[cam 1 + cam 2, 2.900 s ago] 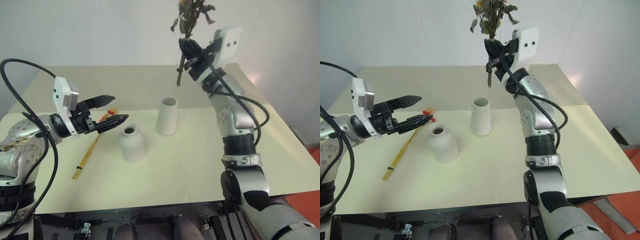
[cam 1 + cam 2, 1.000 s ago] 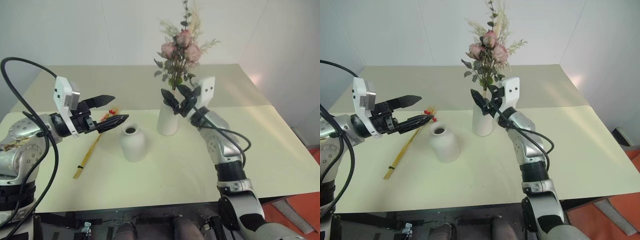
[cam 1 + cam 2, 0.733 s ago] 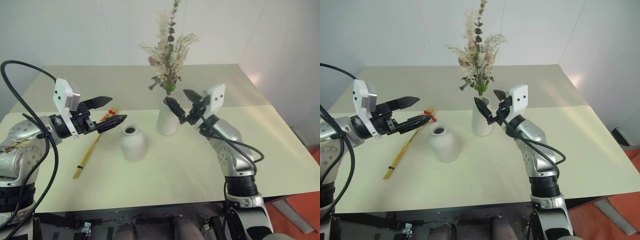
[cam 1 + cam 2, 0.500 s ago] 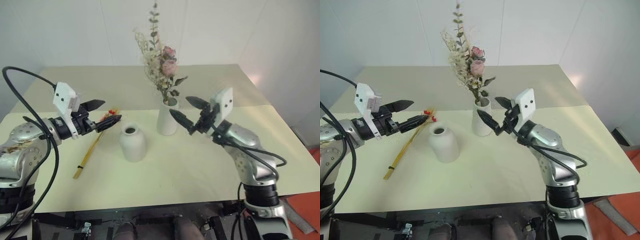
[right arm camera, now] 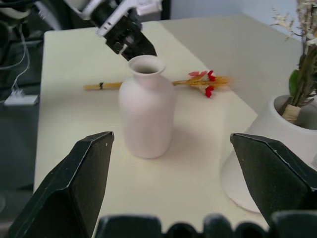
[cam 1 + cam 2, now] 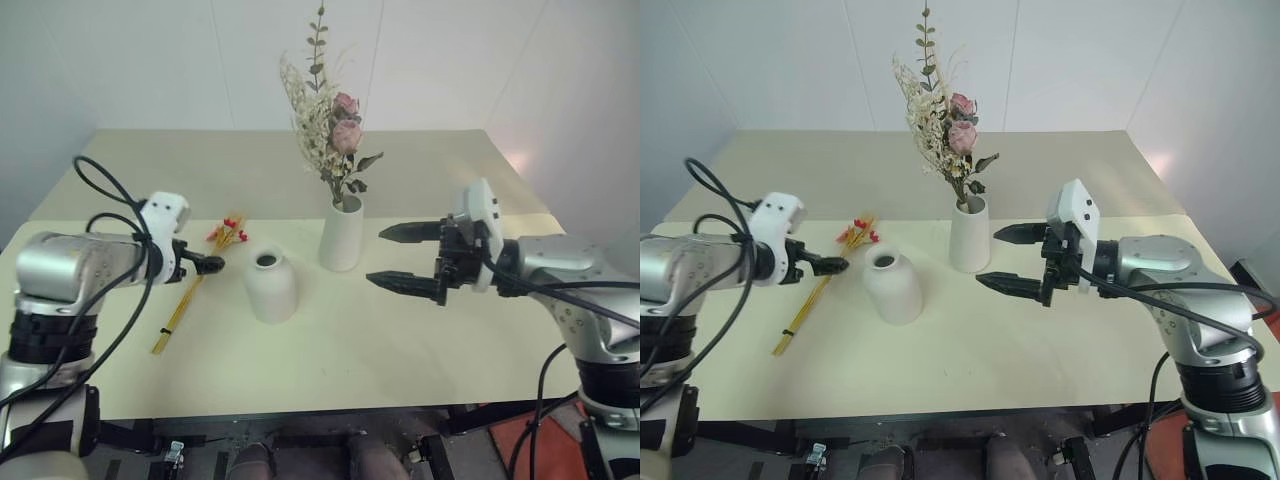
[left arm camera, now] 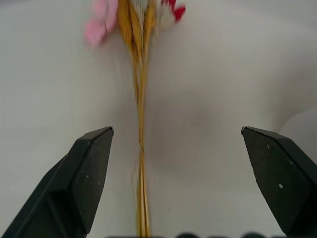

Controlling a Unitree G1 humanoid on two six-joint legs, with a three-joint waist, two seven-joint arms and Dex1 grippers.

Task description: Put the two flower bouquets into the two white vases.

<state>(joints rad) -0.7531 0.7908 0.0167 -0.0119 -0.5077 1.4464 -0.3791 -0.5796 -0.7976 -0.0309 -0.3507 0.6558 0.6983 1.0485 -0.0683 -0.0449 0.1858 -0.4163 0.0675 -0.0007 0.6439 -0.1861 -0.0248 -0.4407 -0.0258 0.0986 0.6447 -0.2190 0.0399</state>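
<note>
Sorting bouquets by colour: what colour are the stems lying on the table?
Yellow-orange stems; clearest in the left wrist view.

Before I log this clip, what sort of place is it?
Probably a plain test room, not a home: a bare cream table, blank white walls, and just two vases and flowers as props.

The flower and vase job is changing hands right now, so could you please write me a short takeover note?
Left gripper: open, empty, fingers either side of the slim bunch, above its yellow-orange stems.
Right gripper: open, empty, off to the right of the taller vase.
Done: the bushier rose bouquet stands in the taller vase.
The slim bunch lies flat on the table, left of the shorter narrow-necked vase, which is empty.
Left to do: grasp the slim bunch with the left gripper, lift it, and feed its stems into the shorter vase's narrow mouth.
</note>
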